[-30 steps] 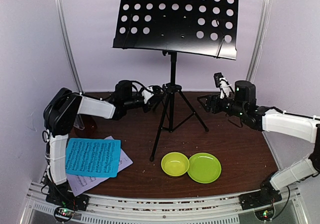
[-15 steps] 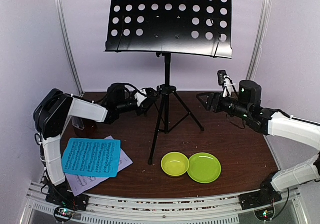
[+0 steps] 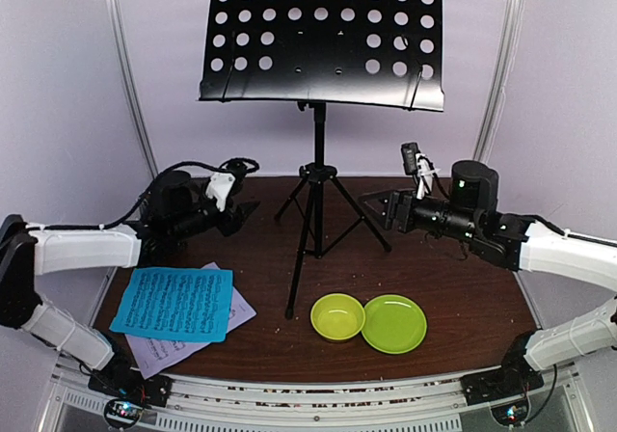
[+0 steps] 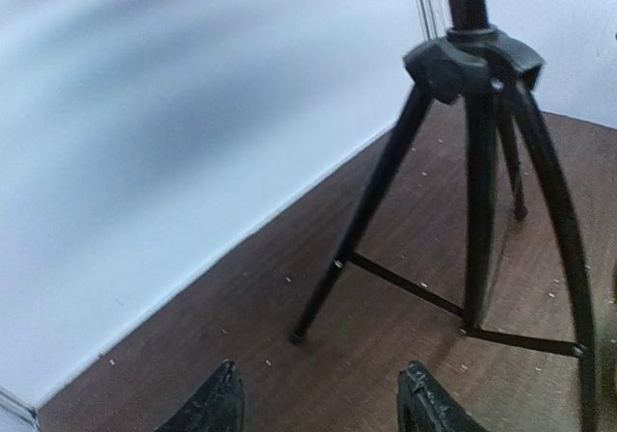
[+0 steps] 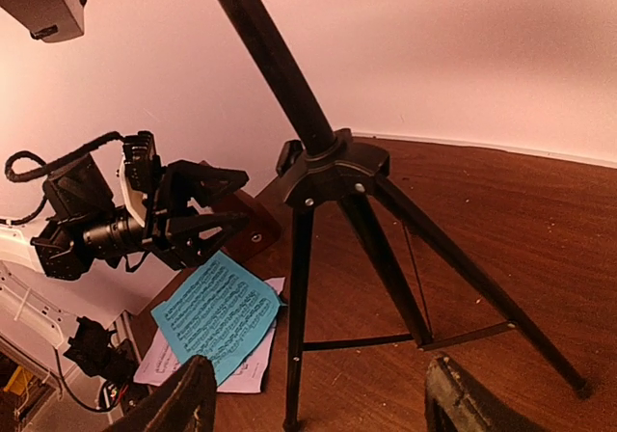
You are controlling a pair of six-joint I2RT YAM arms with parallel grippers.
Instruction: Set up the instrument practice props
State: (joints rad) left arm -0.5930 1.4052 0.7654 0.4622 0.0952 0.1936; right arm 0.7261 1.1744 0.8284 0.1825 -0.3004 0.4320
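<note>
Stand [image 3: 317,162] btwn L gripper [image 3: 251,207], R gripper [image 3: 374,203]

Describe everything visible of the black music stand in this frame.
The black music stand stands upright on the brown table. Its perforated metal-looking desk, tilted and bare, tops a thin pole joined at a hub to three spread legs with cross braces. Neither the left hand nor the right hand touches it.

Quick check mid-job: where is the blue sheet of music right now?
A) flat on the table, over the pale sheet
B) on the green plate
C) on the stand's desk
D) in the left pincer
A: the blue sheet lies flat on the table, overlapping the pale sheet.
</note>
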